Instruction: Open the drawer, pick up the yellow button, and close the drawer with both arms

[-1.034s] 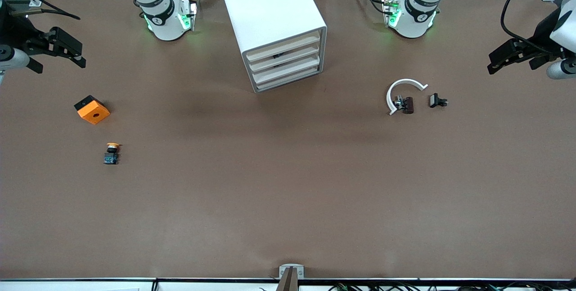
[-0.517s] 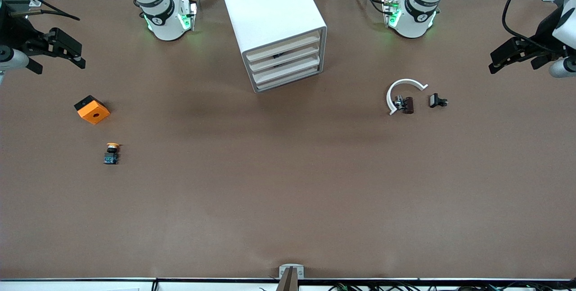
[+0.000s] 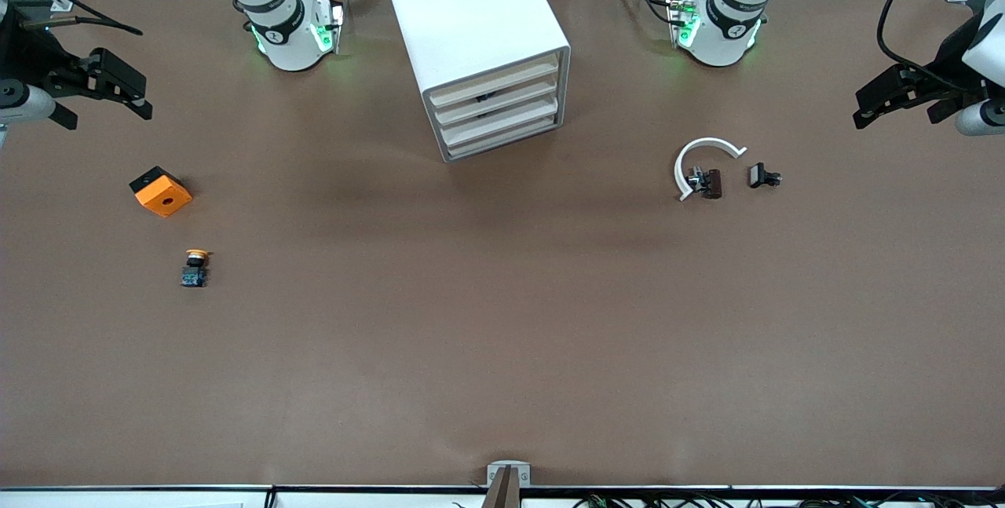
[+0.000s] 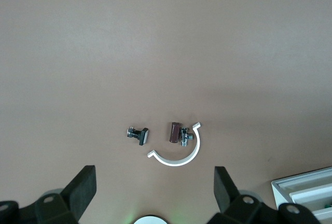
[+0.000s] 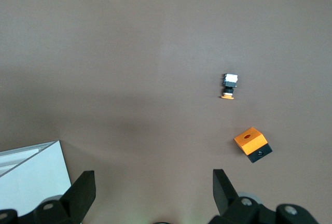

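The white cabinet [image 3: 463,13] stands between the two arm bases. Its top drawer [image 3: 493,78] sits flush with the two below. The button [image 3: 195,266], with its orange cap and blue base, lies on the bare table toward the right arm's end; it also shows in the right wrist view [image 5: 229,87]. My right gripper [image 3: 140,96] hangs open and empty over the table's edge at that end, well apart from the button, and shows the same in its wrist view [image 5: 154,185]. My left gripper [image 3: 860,109] hangs open and empty over the table's edge at the left arm's end, as its wrist view [image 4: 154,182] confirms.
An orange square block with a hole [image 3: 161,191] lies a little farther from the front camera than the button. Toward the left arm's end lie a white curved piece [image 3: 703,158], a brown part [image 3: 711,183] and a black clip [image 3: 763,177]. The cabinet's corner shows in the left wrist view [image 4: 306,193].
My left gripper has hardly moved. My right gripper has hardly moved. Nothing on the table has moved.
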You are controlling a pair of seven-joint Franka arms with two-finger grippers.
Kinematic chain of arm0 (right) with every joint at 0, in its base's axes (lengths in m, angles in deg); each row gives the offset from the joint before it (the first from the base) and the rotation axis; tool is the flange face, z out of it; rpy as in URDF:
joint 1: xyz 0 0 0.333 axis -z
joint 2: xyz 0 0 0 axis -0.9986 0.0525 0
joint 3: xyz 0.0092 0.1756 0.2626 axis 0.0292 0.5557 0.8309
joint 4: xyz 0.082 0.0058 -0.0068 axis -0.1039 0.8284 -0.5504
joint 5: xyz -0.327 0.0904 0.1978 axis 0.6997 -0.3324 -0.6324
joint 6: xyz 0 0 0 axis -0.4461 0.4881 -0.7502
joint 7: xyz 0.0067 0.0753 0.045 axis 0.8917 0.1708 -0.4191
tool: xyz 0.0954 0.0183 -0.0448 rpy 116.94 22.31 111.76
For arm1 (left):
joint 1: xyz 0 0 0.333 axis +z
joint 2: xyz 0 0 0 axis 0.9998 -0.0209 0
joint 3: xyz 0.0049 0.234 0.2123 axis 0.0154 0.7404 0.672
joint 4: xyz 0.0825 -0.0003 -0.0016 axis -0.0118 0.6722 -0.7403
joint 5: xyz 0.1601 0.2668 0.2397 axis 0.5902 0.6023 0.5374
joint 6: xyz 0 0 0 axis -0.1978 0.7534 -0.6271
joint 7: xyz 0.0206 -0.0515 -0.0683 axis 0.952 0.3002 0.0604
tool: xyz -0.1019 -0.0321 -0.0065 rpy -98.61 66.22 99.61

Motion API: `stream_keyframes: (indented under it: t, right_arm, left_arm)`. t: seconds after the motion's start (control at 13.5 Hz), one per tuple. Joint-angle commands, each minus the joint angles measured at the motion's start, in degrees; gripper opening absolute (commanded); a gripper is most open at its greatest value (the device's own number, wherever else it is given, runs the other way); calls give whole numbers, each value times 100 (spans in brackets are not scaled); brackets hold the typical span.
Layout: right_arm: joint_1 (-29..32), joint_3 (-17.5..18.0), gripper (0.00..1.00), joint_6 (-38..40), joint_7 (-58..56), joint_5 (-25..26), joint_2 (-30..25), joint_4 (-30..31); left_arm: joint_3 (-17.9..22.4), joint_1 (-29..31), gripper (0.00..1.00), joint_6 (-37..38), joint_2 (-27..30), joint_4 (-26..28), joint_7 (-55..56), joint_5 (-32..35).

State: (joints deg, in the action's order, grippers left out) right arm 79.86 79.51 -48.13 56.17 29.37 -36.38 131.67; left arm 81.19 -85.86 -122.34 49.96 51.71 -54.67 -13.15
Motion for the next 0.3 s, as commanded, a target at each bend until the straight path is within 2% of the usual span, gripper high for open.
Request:
stream_keyframes:
  t: [0.0, 0.22]
  right_arm:
    - [-122, -53, 100, 6, 2, -41, 46, -98]
    - [-122, -53, 100, -126, 2, -49, 55, -98]
  left_arm:
    - [12, -4, 100, 54, -51, -166, -137, 69]
    - [12, 5, 100, 54, -51, -166, -137, 69]
